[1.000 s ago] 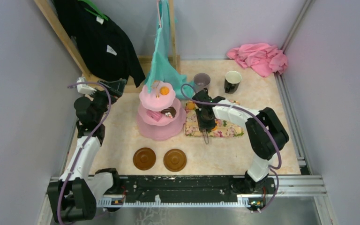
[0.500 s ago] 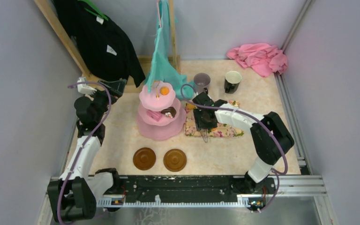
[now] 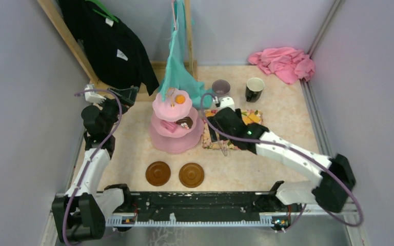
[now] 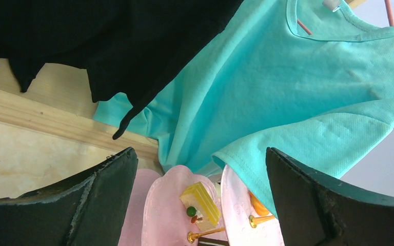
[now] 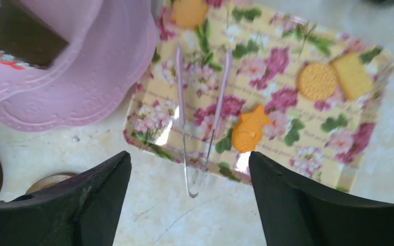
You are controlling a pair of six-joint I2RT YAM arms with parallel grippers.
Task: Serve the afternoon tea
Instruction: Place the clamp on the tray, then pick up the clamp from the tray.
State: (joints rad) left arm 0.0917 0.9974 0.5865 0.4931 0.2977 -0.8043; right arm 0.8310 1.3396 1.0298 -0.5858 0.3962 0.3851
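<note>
The pink three-tier stand (image 3: pixel 177 139) carries an orange cake (image 3: pixel 180 98) on top, and a brown cake (image 3: pixel 184 122) and a pink cake (image 3: pixel 168 127) lower down. A yellow cake (image 4: pixel 201 203) shows on it in the left wrist view. My right gripper (image 3: pixel 218 136) (image 5: pixel 189 159) hovers open over the floral tray (image 5: pixel 308 143), holding nothing. Metal tongs (image 5: pixel 195 118) lie on that tray beside an orange fish biscuit (image 5: pixel 250 132). My left gripper (image 3: pixel 124 95) (image 4: pixel 200 154) is open, left of the stand. The grey mug (image 3: pixel 220 87) and the black mug (image 3: pixel 254 89) stand behind the tray.
Two brown discs (image 3: pixel 158 173) (image 3: pixel 191 175) lie in front of the stand. A round biscuit (image 5: pixel 316 81) and a square one (image 5: pixel 352 75) sit on the tray. Teal fabric (image 4: pixel 297 87) and a black garment (image 3: pixel 107 41) hang at the back; a pink cloth (image 3: pixel 284 62) lies back right.
My right gripper has opened and let go of the tongs, which now lie on the tray. Its elbow has swung out to the right and down. The left arm has not moved.
</note>
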